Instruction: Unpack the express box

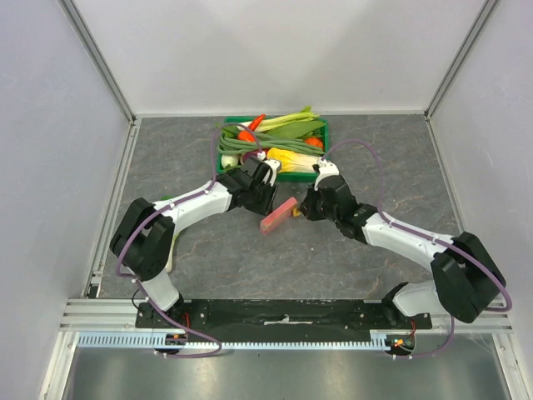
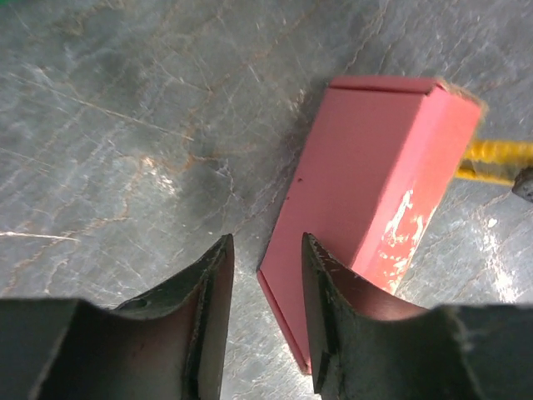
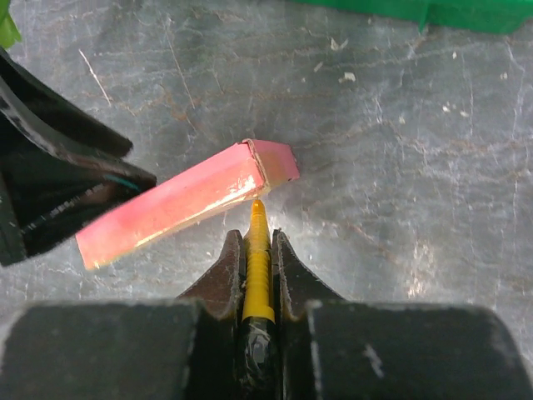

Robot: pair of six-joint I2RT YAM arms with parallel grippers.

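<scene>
The flat pink cardboard box (image 2: 366, 192) looked matt and smooth, with a scuffed whitish patch on its narrow side at the lower right of the left wrist view. The grey veined stone-look tabletop (image 2: 125, 125) carried a faint sheen. The left gripper (image 2: 266, 243) had matt black fingers (image 2: 208, 317), rough at the edges. The thin yellow ridged rod (image 3: 257, 258) and the green crate (image 3: 433, 12) looked plastic.

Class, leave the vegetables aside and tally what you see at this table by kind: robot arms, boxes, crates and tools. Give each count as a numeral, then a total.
Robot arms: 2
Pink box: 1
Green crate: 1
Yellow tool: 1
Total: 5
</scene>
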